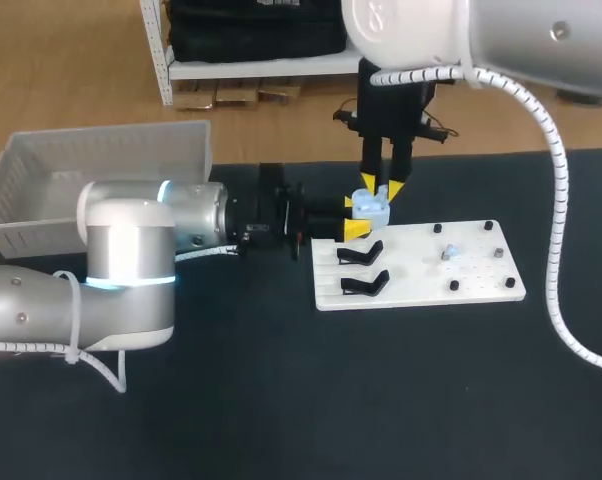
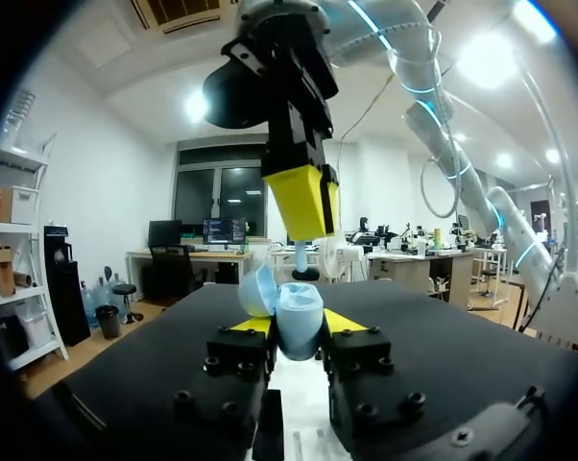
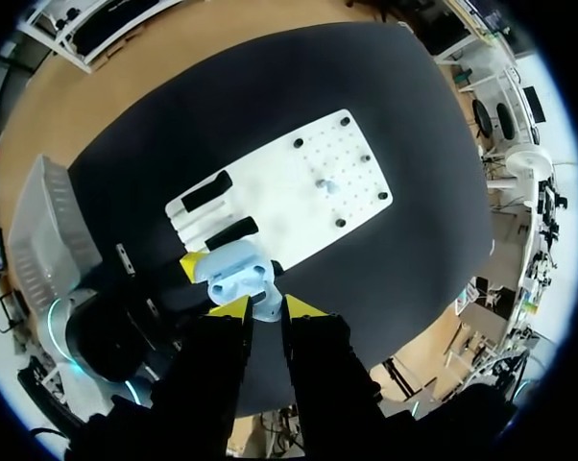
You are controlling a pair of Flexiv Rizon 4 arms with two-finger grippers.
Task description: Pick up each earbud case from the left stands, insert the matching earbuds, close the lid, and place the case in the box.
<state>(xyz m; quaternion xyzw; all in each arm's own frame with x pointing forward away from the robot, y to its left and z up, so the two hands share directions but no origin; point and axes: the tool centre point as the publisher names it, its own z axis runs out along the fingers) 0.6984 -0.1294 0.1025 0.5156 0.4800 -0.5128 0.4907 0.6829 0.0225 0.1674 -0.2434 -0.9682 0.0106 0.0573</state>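
Two risks stand out at this insertion step.

Condition as found: the left fingers [image 1: 356, 216] are clamped on the pale blue case [image 1: 374, 205] from both sides. They hold it lid-open just beside the far corner of the white board [image 1: 481, 285], next to the two black stands [image 1: 361, 252]; neither stand carries a case. The right fingers [image 1: 381, 186] point straight down over the case and are pinched closed on one earbud [image 2: 303, 261], whose lower end is just above the open case. A second earbud [image 1: 448, 253] lies on the board, well apart from the case. The box [image 1: 101, 165] sits at the left rear of the tabletop [image 1: 281, 400].

Risk one, judged: misalignment. If the earbud is off its socket or tilted in the pinch, downward pressure can jam it on the rim, twist it in the right fingers, or turn the case in the side clamp.

Risk two, judged: the raised lid [image 2: 255, 288] stands close beside the right yellow tip. Contact there can knock the lid against the earbud or shift the case.

An early release lets the earbud drop to the tabletop. Whether the socket lines up cannot be told from these views.
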